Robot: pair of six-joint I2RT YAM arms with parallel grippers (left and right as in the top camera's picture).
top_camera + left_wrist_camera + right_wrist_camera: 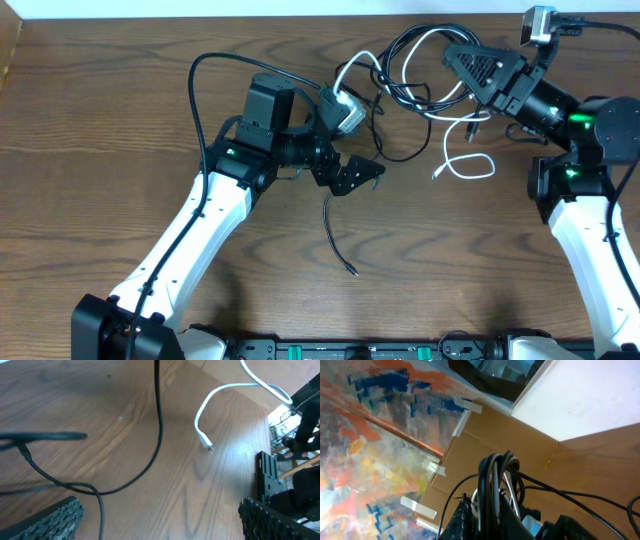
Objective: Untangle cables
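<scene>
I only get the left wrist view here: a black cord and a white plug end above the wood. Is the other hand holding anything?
Observer: Yes. The right hand is shut on a bundle of cables.
Operator: Where is the main tangle?
Observer: At the far side of the table, right at the right hand's fingertips.
Operator: And where does that white plug lead?
Observer: The white cable makes a loop in the air, then runs back into the tangle.
</scene>
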